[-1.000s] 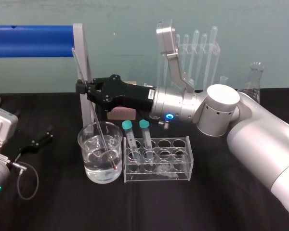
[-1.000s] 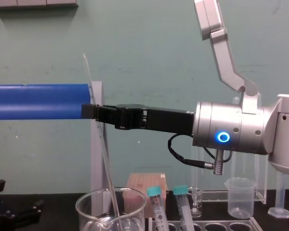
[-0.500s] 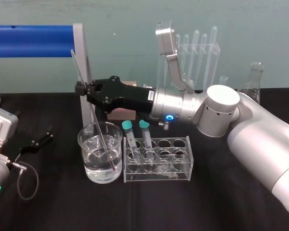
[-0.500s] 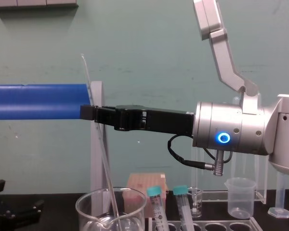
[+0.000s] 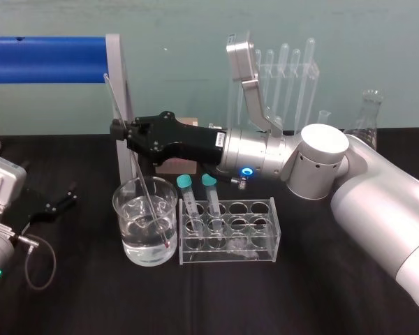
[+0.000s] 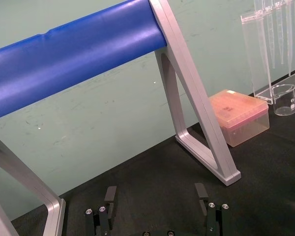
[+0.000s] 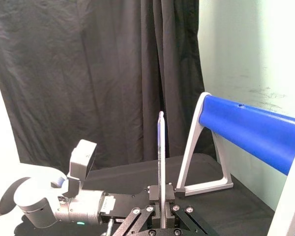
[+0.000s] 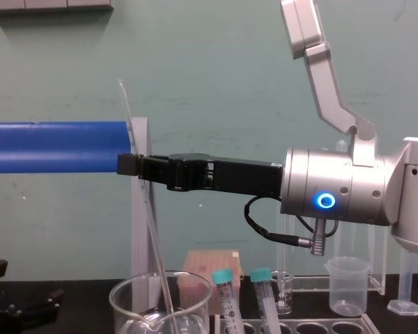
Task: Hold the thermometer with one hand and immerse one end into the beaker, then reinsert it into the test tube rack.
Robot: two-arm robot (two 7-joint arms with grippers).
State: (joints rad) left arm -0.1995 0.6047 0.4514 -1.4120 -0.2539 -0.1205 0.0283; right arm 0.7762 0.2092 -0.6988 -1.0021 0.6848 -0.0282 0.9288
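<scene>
Inside wide glass beaker (image 5: 123,232), slender thermometer (image 5: 146,187)

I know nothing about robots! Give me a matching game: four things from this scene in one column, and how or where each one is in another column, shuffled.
Things
1. thermometer
2. beaker
3. test tube rack
4. left gripper

States
A. holds two teal-capped tubes
B. fingers open, parked low on the robot's left
C. tilted, held by the right gripper, red tip down in liquid
D. stands just left of the rack, partly filled with clear liquid

Pairs: 1-C, 2-D, 3-A, 4-B
</scene>
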